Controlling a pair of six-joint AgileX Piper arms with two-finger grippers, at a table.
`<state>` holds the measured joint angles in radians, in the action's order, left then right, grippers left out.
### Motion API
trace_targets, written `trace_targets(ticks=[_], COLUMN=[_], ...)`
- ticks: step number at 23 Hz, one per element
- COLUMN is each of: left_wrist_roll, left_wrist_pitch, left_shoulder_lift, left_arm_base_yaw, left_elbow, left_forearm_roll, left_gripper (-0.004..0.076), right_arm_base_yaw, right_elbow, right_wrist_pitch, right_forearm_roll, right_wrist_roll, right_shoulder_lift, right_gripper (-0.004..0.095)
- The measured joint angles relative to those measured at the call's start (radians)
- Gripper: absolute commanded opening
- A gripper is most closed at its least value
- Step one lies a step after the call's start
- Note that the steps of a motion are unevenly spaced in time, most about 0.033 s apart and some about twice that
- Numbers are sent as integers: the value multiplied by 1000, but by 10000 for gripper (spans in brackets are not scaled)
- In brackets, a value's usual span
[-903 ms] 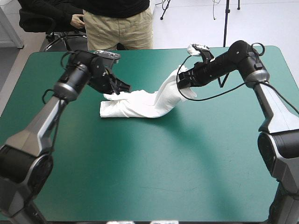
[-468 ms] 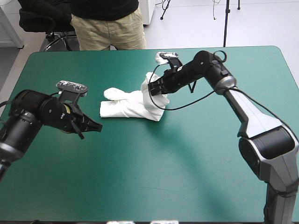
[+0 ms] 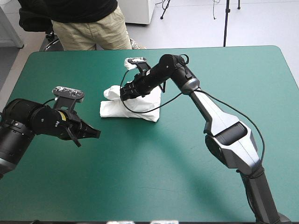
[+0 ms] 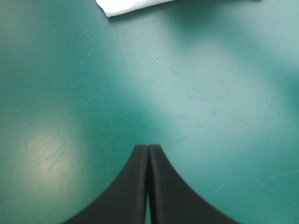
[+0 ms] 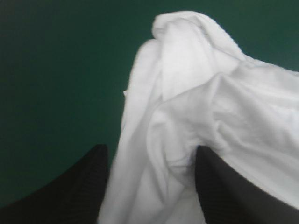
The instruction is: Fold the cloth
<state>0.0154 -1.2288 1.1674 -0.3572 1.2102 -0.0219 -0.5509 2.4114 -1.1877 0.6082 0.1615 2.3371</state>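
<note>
Over the far middle of the surface (image 3: 196,158), my right hand (image 3: 126,92) stands wide. Its black fingers (image 5: 88,182) are apart, with white cloth of the T-shirt (image 3: 135,109) lying loose between them, not pinched. The T-shirt sits as a compact folded bundle toward the far edge, left of centre. My left hand (image 3: 95,134) is pressed to a point and empty, above bare surface toward the left edge. I judge the folding nearly finished. What looks left is settling the rumpled top layer and drawing clear.
</note>
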Motion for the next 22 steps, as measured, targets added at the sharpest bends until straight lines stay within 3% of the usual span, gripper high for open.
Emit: trace_targets(ticks=[5, 12, 22], left_wrist_roll=[0, 1, 5], left_wrist_pitch=[0, 0, -1], left_shoulder_lift=[0, 0, 0], left_arm_base_yaw=[0, 0, 0], left_elbow=[0, -1, -2], left_forearm_roll=[-25, -44, -57], left_gripper=[-17, -17, -17], right_arm_base_yaw=[0, 28, 106], right_elbow=[88, 115, -123], right_wrist_pitch=[-46, -59, -59], right_forearm_roll=[-41, -192, -277], right_wrist_roll=[-52, -124, -150], right_shoulder_lift=[-3, -12, -63], right_gripper=[589, 589, 589])
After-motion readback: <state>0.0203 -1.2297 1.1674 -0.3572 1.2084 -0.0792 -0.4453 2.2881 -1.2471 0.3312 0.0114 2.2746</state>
